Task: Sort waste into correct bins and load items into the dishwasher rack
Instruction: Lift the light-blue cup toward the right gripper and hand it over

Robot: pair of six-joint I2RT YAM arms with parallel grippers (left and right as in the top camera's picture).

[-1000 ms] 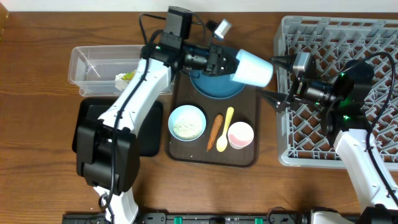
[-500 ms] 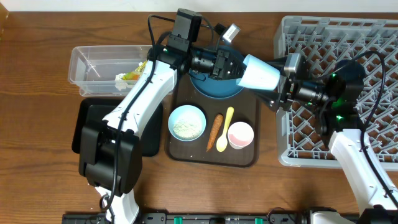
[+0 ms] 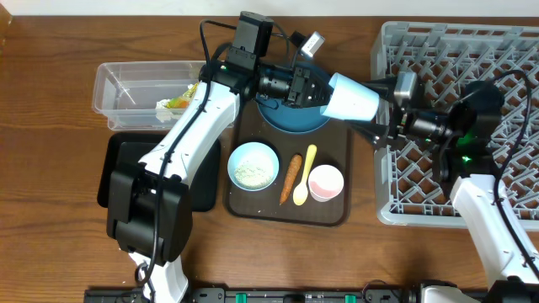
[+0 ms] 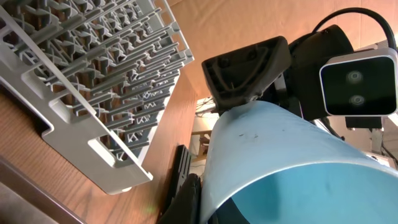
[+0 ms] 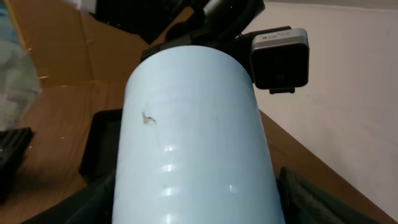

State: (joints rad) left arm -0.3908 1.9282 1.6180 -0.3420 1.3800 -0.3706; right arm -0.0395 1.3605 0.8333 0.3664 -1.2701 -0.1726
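Pale blue plastic cup (image 3: 352,99), smooth and tapered, sideways in the air beside grey lattice rack (image 3: 383,210). Left gripper (image 3: 313,87) clamped on its rim. Right gripper (image 3: 376,109) straddles the base, jaws wide. Grip unclear overhead; left wrist shows a black finger (image 4: 249,68) seemingly against it. A second ago: already close together.

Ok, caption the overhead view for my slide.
Handover: left gripper holds the light blue cup; right gripper straddles its base beside the dishwasher rack.
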